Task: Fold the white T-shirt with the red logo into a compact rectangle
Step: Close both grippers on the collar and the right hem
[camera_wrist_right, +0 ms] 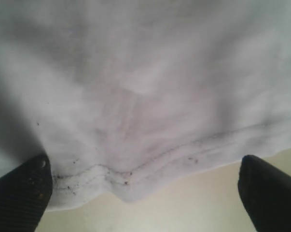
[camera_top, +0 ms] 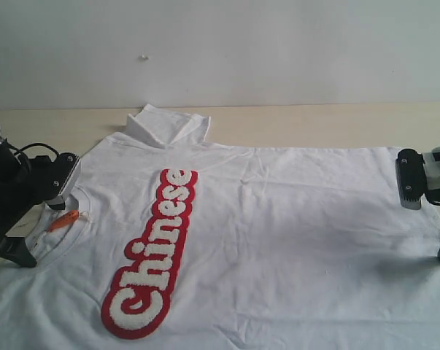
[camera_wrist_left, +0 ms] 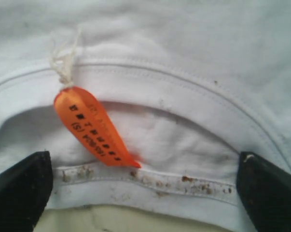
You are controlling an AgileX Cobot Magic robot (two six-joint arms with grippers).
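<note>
Shirt: the large white cotton short-sleeved T-shirt [camera_top: 292, 240] is laid flat across the pale beige worktop [camera_top: 314, 124], neck at the left edge, bottom at the right edge
Logo: the fuzzy red-outlined "Chinese" patch [camera_top: 152, 255] is shown face up, nearer the left edge
Left pincer: the black left pincer [camera_wrist_left: 145, 193] is released, jaws spread wide at the ribbed round collar [camera_wrist_left: 184, 92], near the small orange neck tag [camera_wrist_left: 94, 128]
Right pincer: the black right pincer [camera_wrist_right: 143, 198] is released, jaws spread wide at the stitched hem [camera_wrist_right: 150, 169]
</note>
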